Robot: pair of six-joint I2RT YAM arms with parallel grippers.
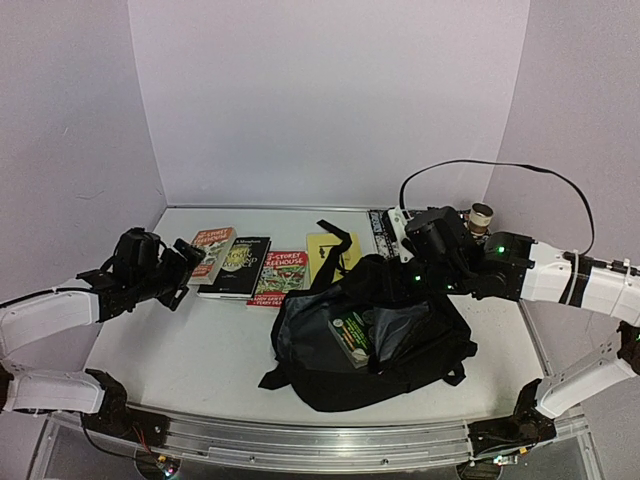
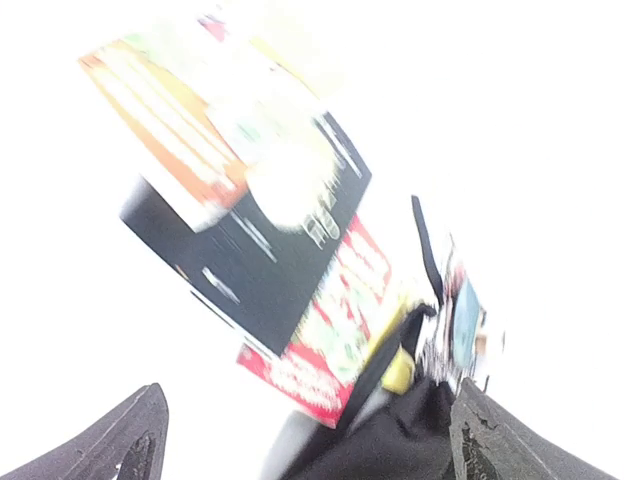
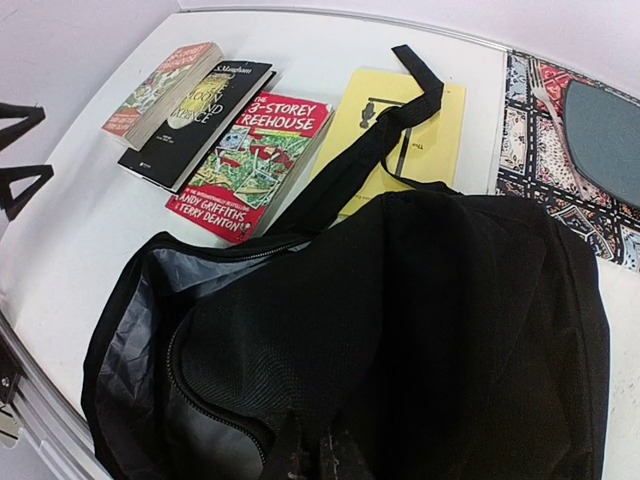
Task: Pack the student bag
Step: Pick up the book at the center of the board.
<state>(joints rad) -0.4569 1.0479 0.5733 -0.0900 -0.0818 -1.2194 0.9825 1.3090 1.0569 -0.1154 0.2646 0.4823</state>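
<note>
The bag lies on the near right part of the white desk. It is black and soft, and its main pocket gapes open towards the left, showing grey lining. A book with a green cover sits inside the opening, tilted, with part of it still showing. The bag's far edge is raised off the desk under the right arm. The right jaws are closed there. From the wrist view they seem to be pinching a fold of the black fabric at that edge, though the tips are mostly hidden at the bottom of the frame.

One long strap runs away from the bag and lies across a yellow book. Left of it, side by side in a row along the far part of the desk, lie a red book, a black book and a thicker orange-edged book. The red and black books touch or slightly overlap. A flat patterned thing lies just right of the yellow book.

The left jaws are wide open and hold nothing. They hang above the desk just left of the orange-edged book, pointing towards the row. The left wrist view is washed out and blurred.
</note>
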